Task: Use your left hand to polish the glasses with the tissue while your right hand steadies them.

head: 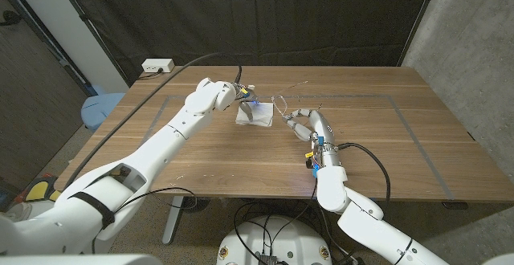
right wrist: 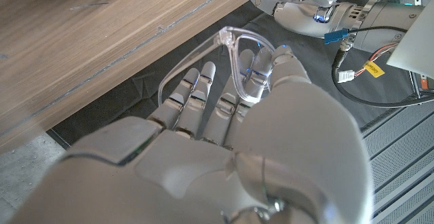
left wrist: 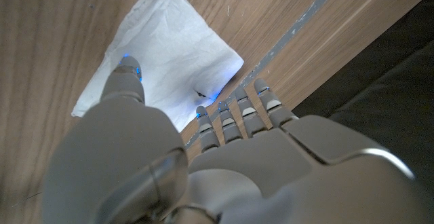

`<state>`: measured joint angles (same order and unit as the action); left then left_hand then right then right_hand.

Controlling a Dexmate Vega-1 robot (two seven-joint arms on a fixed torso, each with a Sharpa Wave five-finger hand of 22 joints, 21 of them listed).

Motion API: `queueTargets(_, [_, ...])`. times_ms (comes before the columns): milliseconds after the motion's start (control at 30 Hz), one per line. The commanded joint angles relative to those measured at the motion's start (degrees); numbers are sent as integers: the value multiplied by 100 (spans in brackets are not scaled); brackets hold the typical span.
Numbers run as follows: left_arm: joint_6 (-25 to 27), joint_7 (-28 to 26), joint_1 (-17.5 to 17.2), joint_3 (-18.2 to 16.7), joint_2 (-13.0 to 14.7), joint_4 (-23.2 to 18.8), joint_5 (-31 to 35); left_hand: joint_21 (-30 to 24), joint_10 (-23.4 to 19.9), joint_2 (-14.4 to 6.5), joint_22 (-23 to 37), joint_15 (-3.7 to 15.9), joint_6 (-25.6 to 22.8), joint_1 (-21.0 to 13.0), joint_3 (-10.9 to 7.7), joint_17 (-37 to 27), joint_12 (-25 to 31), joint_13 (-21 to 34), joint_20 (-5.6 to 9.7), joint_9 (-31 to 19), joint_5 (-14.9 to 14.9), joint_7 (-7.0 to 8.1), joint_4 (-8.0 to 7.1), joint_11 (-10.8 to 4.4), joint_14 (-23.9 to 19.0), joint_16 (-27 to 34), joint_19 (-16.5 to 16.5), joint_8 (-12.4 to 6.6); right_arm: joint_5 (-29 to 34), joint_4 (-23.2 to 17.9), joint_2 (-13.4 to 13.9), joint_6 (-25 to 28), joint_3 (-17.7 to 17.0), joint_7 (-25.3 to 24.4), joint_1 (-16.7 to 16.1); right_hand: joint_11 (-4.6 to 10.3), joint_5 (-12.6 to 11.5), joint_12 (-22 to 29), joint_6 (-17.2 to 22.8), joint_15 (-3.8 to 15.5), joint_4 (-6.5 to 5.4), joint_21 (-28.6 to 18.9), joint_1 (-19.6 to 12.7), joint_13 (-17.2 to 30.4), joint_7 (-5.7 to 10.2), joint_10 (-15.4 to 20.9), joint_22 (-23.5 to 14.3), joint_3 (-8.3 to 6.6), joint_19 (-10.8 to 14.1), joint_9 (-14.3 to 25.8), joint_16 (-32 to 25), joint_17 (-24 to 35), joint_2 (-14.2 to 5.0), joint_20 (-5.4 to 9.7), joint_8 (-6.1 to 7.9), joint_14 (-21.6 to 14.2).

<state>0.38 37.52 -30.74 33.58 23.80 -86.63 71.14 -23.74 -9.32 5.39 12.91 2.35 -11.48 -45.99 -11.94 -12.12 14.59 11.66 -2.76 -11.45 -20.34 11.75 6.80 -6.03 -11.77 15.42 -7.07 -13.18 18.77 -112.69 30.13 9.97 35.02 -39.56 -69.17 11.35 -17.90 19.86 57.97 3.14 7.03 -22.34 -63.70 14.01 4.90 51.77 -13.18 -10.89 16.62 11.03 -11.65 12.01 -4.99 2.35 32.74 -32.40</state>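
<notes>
- The left hand point(head: 215, 96) is over the tissue point(head: 255, 114), its fingertips point(left wrist: 202, 112) down on the far edge of the white sheet and its thumb tip resting on the sheet nearer me
- In the left wrist view the fingers are bent together side by side, the thumb set apart from them; they press on the tissue, and whether any of it is pinched up I cannot tell
- The tissue lies spread on the wooden table point(head: 385, 136), creased, beside a grey line marked on the wood
- The right hand point(head: 303, 121) holds the glasses point(head: 283, 100) at its fingertips; in the right wrist view the clear frame point(right wrist: 239, 62) sits between the thumb and the fingers, one lens just beyond the thumb tip, a thin temple arm reaching away over the other fingers
- The glasses are just beside the tissue's edge, between the two hands; whether they touch it cannot be told
</notes>
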Motion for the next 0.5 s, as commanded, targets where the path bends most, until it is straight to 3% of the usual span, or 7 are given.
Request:
queueTargets(33, [-55,-372,-125,48,4,82,255,-25,-76,-40,21,189,-55,-49,9,5,8,-1,-32,-15,-1,3,-7,-17,-101,-24,-33,-38,33,-20,30,18,13,16,-9,13,-26,10,216,1001,-20,-37,-71,15,-96,28,-15,13,0,375,15,1,-126,361,118,-53])
queueTargets(233, [-15,-744,-268,87,53,35,511,-98,-159,-149,21,301,-289,-292,-45,34,3,15,-41,-21,4,-4,57,-75,-274,-26,-162,-107,46,-40,17,54,15,-6,-26,14,-30,7,224,999,-22,-45,-71,19,-93,31,-14,19,-2,378,15,2,-129,354,125,-57])
queueTargets(300, [0,-902,-318,89,62,33,582,-166,-500,-250,26,425,-515,-421,-73,30,113,57,-14,-27,21,-51,61,-160,-477,16,-273,-180,56,-45,17,62,20,-10,-28,14,-32,5,217,1001,-23,-49,-71,21,-96,30,-13,22,0,381,15,2,-130,353,125,-59])
queueTargets(333, [-5,-992,-340,84,66,40,598,-205,-666,-278,29,483,-629,-457,-73,25,168,77,14,-28,37,-50,57,-129,-588,45,-338,-217,66,-48,22,65,24,-8,-26,14,-33,4,221,1001,-23,-51,-72,21,-95,30,-13,22,2,382,15,2,-131,350,127,-60])
queueTargets(500, [-37,-1496,-484,26,110,14,635,-563,-1850,-666,66,873,-1828,-873,-199,-141,635,272,143,-13,217,-85,64,-302,-1751,387,-824,-618,95,-64,17,109,39,-12,-27,14,-35,-1,216,999,-23,-52,-72,24,-90,25,-12,27,-12,378,18,1,-130,355,124,-57])
